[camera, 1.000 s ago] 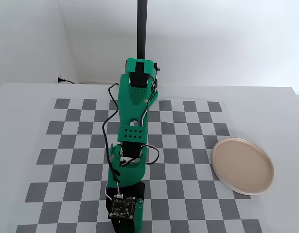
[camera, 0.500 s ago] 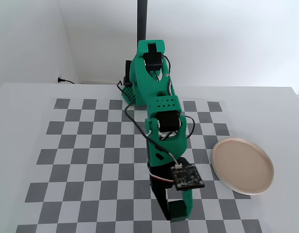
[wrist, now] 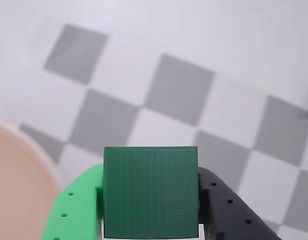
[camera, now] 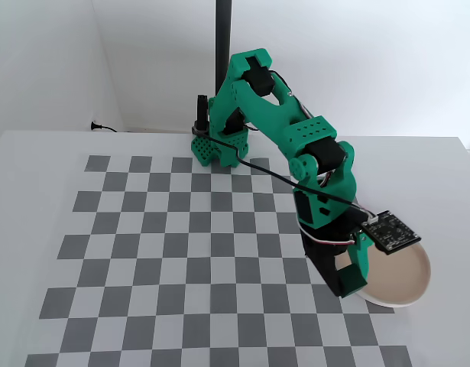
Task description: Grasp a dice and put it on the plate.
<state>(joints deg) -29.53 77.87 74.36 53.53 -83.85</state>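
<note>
Jaws clamp the dice (wrist: 150,192) between a green finger (wrist: 78,207) and a black one, the gripper (camera: 349,284) hanging at the plate's (camera: 406,287) left edge in the fixed view. Plate rim (wrist: 41,160) curves in at left in the wrist view, blurred. Checkerboard (camera: 143,252) lies open leftward. Arm hides the dice there.

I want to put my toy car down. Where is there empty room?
The checkerboard left of the arm is bare, and so is the front strip. It is crowded at the plate, where the claw holds the dice.
</note>
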